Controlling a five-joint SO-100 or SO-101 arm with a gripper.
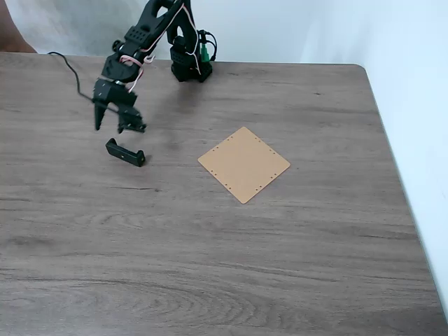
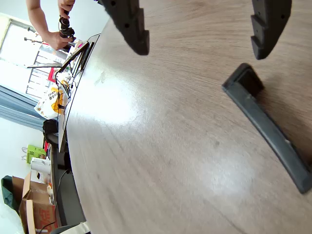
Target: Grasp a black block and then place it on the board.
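Note:
The black block [image 1: 125, 152] lies flat on the grey wood-grain table, left of centre in the fixed view. My gripper [image 1: 114, 128] hangs just above and behind it, open, with nothing between its fingers. In the wrist view the two fingertips [image 2: 138, 30] come in from the top edge, spread wide, and the gripper [image 2: 200, 41] stands a little above the block [image 2: 265, 124], which runs diagonally to the lower right. The tan square board [image 1: 243, 164] lies bare near the table's centre, to the right of the block.
The arm's base [image 1: 189, 61] stands at the table's far edge with a cable [image 1: 70, 66] trailing left. In the wrist view a person's hands [image 2: 61, 24] hold something beyond the table edge, above clutter and boxes [image 2: 34, 204].

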